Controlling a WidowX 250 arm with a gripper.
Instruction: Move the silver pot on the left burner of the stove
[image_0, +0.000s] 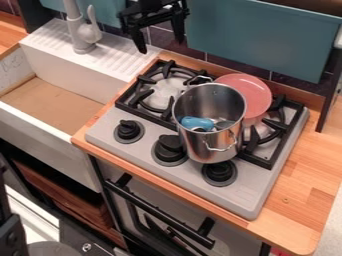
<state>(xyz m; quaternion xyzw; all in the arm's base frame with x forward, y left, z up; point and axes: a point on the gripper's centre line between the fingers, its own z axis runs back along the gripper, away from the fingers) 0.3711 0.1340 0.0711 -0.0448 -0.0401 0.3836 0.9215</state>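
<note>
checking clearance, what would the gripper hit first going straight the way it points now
Probably the left burner, which lies below the gripper in the picture, though depth is unclear.

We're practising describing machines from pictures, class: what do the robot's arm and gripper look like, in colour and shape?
The gripper is black, with a wide, angular body made of blocky parts. Its two fingers are black too, slender and narrowing towards their tips. I can't make out any cables or markings on it, and too little of the arm shows to describe its shape.
</note>
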